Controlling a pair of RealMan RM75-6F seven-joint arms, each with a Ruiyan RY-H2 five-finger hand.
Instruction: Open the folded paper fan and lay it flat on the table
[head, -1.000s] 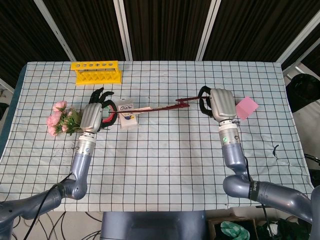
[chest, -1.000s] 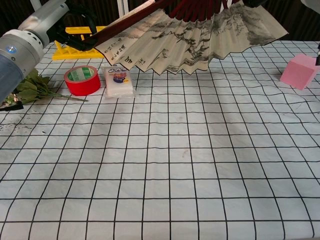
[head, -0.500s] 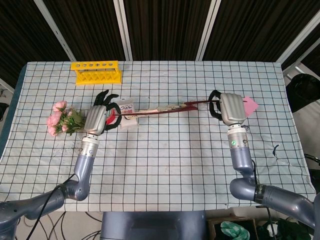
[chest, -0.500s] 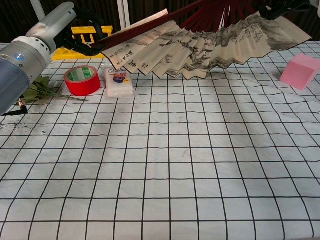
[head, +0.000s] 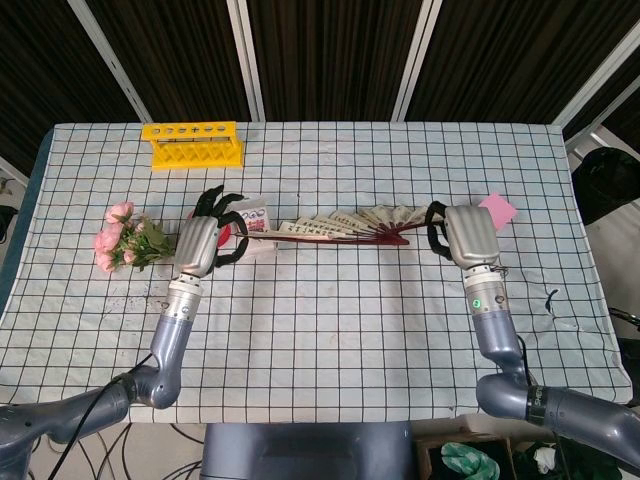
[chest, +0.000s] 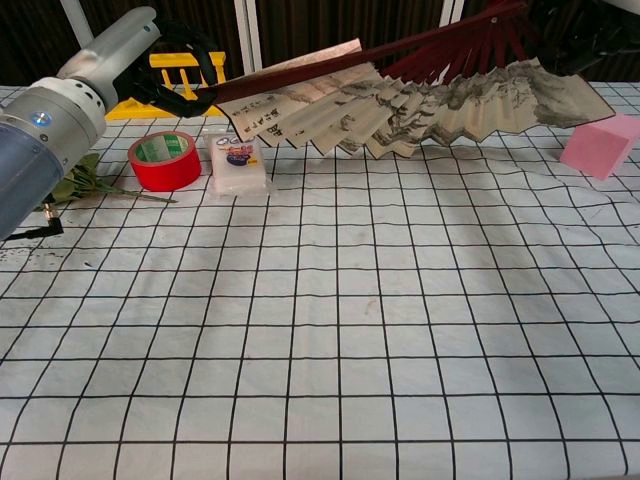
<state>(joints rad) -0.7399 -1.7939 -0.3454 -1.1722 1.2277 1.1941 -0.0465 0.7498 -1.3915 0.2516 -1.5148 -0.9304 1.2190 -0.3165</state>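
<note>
Left hand (head: 200, 243) grips one end rib of the paper fan (chest: 420, 100), its dark fingers curled round the red guard stick; my right hand (head: 466, 234) holds the opposite end, though in the chest view that grip is cut off at the frame's edge. Between my two hands the fan is spread open, pleats showing ink landscape and calligraphy, and it hangs above the table (head: 340, 330), tilted, with the right end higher in the chest view. I cannot tell whether any pleat touches the cloth.

Just below my left hand lie a red tape roll (chest: 164, 159) and, beside it, a small white packet (chest: 238, 163). Further out on the left hand's outer side rests a bunch of pink flowers (head: 120, 238). Beyond the left hand, toward the far edge, stands a yellow rack (head: 195, 143). Just beside my right hand, on its outer side, sits a pink block (chest: 601, 143).
</note>
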